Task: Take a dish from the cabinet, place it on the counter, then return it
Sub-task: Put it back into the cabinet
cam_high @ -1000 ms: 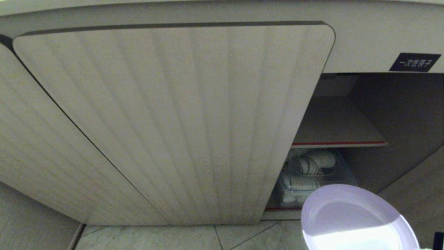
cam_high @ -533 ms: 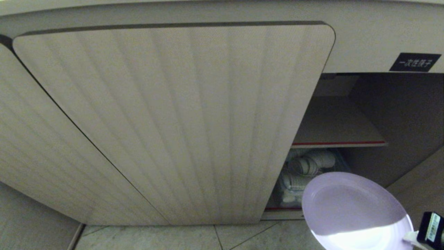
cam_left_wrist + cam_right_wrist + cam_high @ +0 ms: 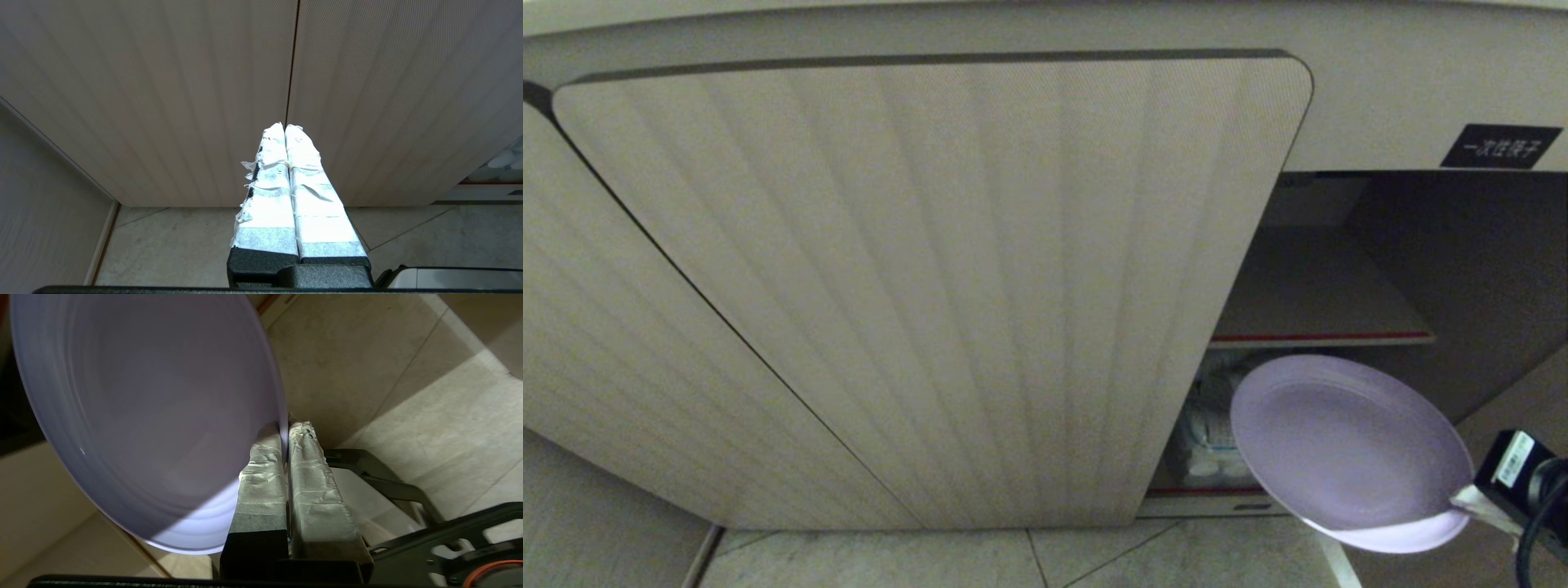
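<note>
Dish [image 3: 1347,445] is pinched by its rim in closed right gripper [image 3: 286,433]; it should be kept level and clear of the cabinet [image 3: 1421,245] shelf edge.

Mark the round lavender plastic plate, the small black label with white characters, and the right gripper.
Round lavender plastic plate [image 3: 1343,445]: head view, centre of its face.
Small black label with white characters [image 3: 1500,146]: head view, label's middle.
Right gripper [image 3: 287,430]: right wrist view, between fingertips at plate's rim.
</note>
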Robot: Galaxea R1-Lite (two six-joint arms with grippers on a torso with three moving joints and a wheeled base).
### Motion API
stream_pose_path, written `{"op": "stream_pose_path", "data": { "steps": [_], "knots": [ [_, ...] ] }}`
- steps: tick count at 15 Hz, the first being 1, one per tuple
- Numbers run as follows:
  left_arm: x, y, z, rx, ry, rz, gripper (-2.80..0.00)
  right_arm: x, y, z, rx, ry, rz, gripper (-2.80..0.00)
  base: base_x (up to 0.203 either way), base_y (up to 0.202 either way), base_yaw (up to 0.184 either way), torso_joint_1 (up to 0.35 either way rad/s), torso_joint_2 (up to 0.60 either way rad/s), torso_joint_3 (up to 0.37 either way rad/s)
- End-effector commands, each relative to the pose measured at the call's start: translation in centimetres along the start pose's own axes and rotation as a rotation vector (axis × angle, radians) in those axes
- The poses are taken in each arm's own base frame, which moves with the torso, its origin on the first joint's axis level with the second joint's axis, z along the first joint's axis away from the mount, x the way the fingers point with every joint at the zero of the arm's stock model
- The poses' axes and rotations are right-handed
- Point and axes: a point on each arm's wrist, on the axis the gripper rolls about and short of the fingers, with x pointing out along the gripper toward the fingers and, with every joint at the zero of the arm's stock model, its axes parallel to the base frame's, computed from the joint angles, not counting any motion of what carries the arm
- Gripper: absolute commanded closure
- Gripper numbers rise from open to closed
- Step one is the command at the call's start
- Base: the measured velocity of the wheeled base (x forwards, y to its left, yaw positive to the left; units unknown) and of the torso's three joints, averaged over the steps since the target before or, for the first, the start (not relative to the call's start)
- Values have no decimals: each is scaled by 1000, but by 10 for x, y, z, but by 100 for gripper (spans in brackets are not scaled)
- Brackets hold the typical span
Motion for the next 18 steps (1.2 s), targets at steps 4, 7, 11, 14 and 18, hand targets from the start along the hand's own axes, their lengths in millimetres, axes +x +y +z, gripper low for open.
{"op": "stream_pose_path", "data": {
  "steps": [4, 7, 11, 14, 18],
  "knots": [
    [0, 0, 0, 0, -1, 0, 0, 11, 6, 8, 27, 4, -40, 0, 0, 0, 0, 0, 0, 0],
    [0, 0, 0, 0, -1, 0, 0, 18, 8, 16, 59, -22, -35, 0, 0, 0, 0, 0, 0, 0],
    [0, 0, 0, 0, -1, 0, 0, 25, 10, 23, 82, -43, -30, 0, 0, 0, 0, 0, 0, 0],
    [0, 0, 0, 0, -1, 0, 0, 33, 12, 29, 102, -65, -26, 0, 0, 0, 0, 0, 0, 0],
    [0, 0, 0, 0, -1, 0, 0, 42, 18, 41, 126, -87, -26, 0, 0, 0, 0, 0, 0, 0]
  ]
}}
